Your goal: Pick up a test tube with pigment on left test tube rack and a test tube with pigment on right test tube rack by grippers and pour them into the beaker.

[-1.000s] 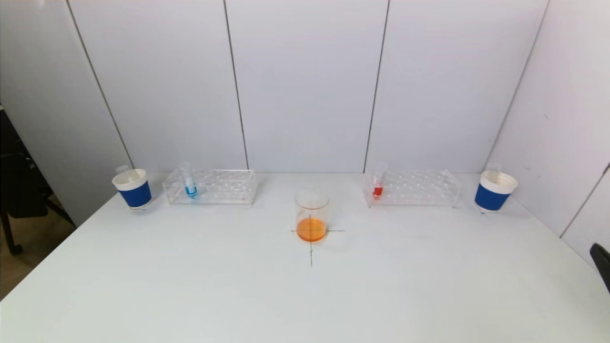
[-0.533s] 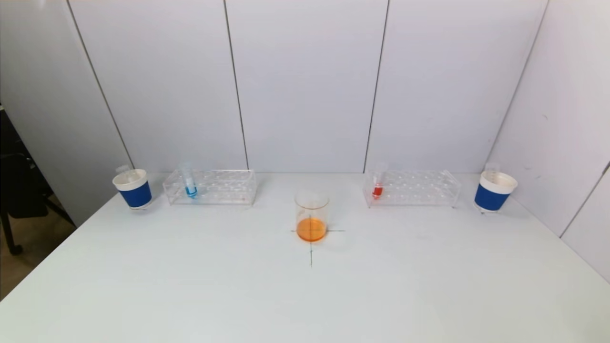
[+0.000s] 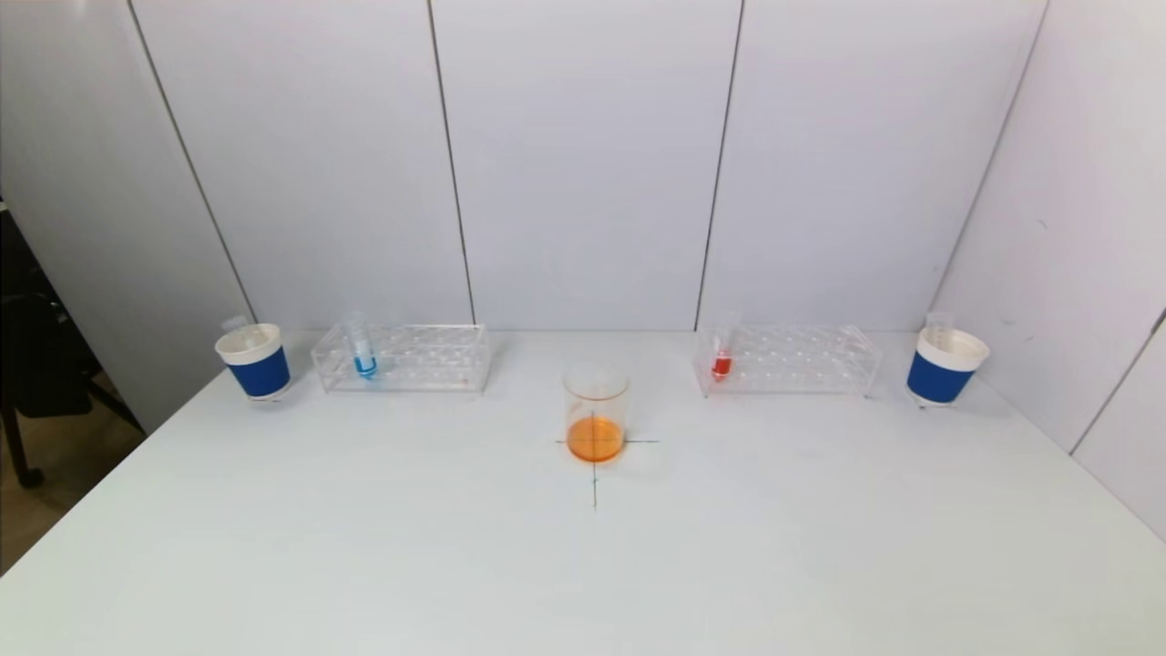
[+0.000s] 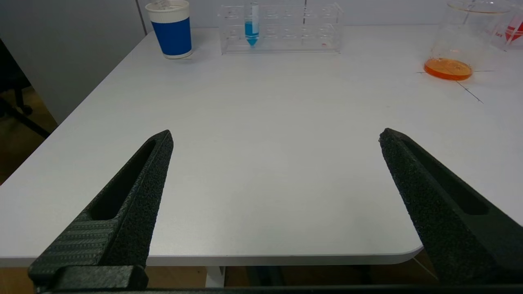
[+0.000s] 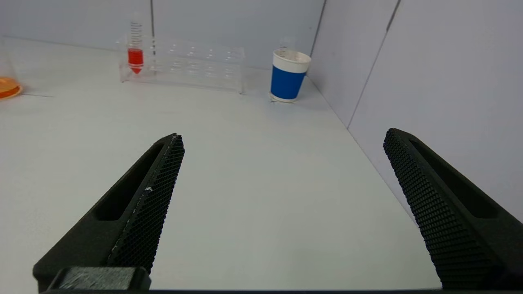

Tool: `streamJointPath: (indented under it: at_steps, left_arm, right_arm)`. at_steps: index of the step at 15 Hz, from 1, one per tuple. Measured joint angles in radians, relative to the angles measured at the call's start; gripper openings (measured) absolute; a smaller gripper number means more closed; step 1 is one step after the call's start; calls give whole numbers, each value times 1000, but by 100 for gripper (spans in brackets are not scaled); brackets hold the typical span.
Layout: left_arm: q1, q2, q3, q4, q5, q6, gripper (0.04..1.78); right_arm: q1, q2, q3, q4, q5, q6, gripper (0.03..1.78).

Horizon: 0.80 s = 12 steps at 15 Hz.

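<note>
At centre of the head frame, the beaker (image 3: 596,412) stands upright on the white surface (image 3: 583,565) over a drawn cross, holding orange liquid. Upper left, the left test tube rack (image 3: 403,357) holds an upright blue-pigment tube (image 3: 362,351); a blue-banded cup (image 3: 253,361) stands just beside it. Upper right, the right test tube rack (image 3: 789,360) holds an upright red-pigment tube (image 3: 722,353), with a second cup (image 3: 946,366) near its far end. Neither arm appears in the head frame. The left gripper (image 4: 276,136) and right gripper (image 5: 284,139) both hover at the surface's near edge, fingers spread wide apart, holding nothing.
</note>
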Motion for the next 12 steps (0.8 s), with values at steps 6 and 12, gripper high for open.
streamJointPath:
  at_steps: [6, 12]
  left_arm:
    - [0, 0, 0, 0, 0, 0, 176]
    - [0, 0, 0, 0, 0, 0, 176]
  right_arm:
    - [-2, -14, 33, 31, 131, 69, 177]
    - [-1, -15, 34, 27, 91, 205, 177]
